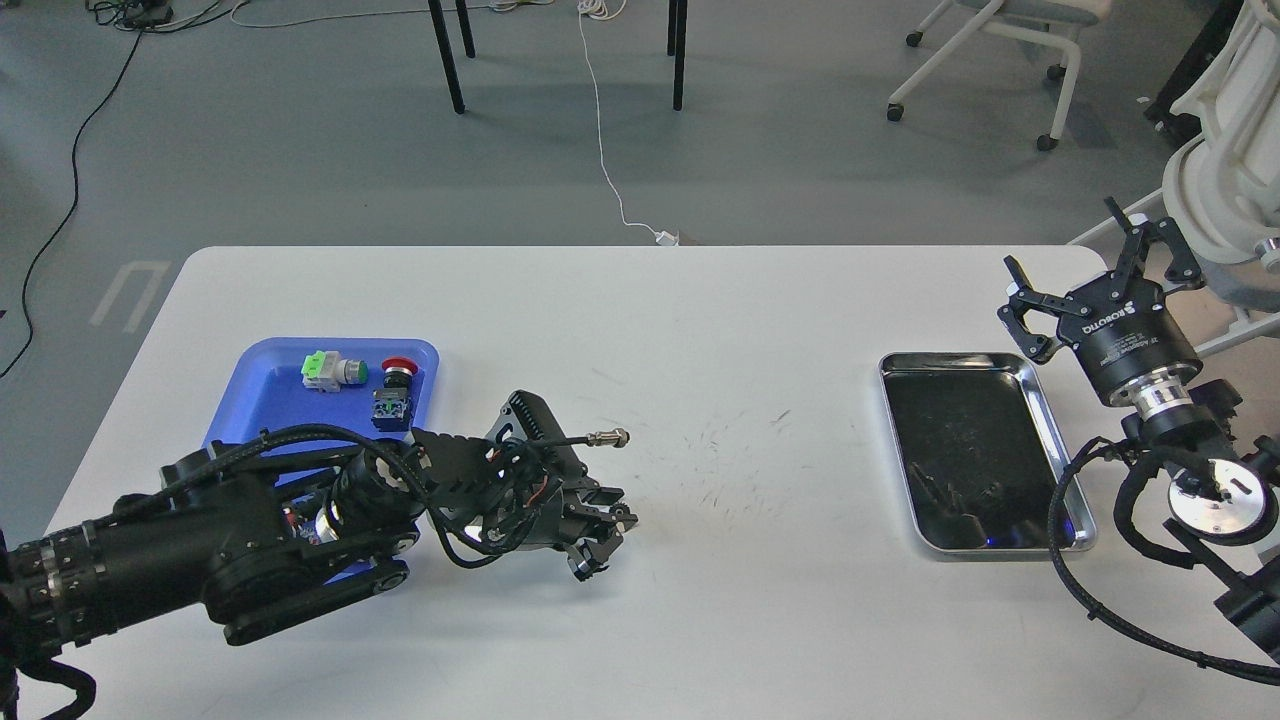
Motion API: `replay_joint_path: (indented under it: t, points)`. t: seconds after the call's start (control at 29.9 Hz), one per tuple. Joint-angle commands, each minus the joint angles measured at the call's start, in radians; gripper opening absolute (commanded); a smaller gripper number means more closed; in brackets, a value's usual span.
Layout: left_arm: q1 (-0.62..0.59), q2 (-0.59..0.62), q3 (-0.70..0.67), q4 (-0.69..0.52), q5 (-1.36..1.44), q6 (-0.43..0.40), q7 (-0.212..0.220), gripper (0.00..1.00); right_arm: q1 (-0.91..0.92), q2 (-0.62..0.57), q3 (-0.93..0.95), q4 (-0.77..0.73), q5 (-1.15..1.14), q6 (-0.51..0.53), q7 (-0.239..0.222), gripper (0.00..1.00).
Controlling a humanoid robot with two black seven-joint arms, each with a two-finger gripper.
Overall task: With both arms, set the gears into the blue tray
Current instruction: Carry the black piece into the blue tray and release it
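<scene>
My left gripper (603, 528) lies low over the white table's middle left, its fingers drawn together at the spot where a tiny black gear lay. That gear is now partly in view between the fingers and no longer lies loose on the table. The blue tray (262, 392) sits behind the left arm, its near half covered by the arm. My right gripper (1085, 262) hovers at the far right edge of the table, open and empty, just beyond the steel tray.
In the blue tray lie a green-capped switch (334, 370), a red-capped switch (400, 371) and a blue-bodied one (390, 410). A shiny steel tray (1043, 408) with a dark bottom stands at the right. A cable plug (608, 438) juts from the left wrist.
</scene>
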Motion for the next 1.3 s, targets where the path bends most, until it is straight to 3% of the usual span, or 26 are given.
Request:
replay_joint_path:
  t: [0.0,0.1,0.27,0.4,0.64,0.97,1.27]
  points:
    - [0.000,0.004,-0.002,-0.008,0.000,-0.004,0.010,0.09,0.000,0.000,0.010,0.000,0.000,0.000,0.000,0.97]
    - [-0.003,0.042,-0.003,-0.058,0.000,-0.004,0.007,0.09,0.000,0.000,0.013,0.000,0.000,0.000,0.000,0.97]
    - [-0.009,0.226,-0.021,-0.229,0.000,0.002,-0.003,0.09,0.000,0.000,0.024,0.002,-0.002,0.000,0.000,0.97]
    - [-0.004,0.412,-0.044,-0.247,0.000,0.034,-0.029,0.10,0.002,0.002,0.024,0.002,-0.002,0.000,0.000,0.97]
    - [0.008,0.564,-0.037,-0.148,-0.104,0.120,-0.046,0.11,0.002,0.003,0.024,0.003,-0.002,0.000,0.000,0.97]
    - [0.045,0.555,-0.029,0.156,-0.166,0.191,-0.122,0.14,0.006,0.005,0.024,0.008,-0.002,0.000,0.000,0.97]
    - [0.060,0.526,-0.038,0.211,-0.207,0.194,-0.125,0.48,0.006,0.000,0.024,0.008,-0.002,0.000,0.000,0.97]
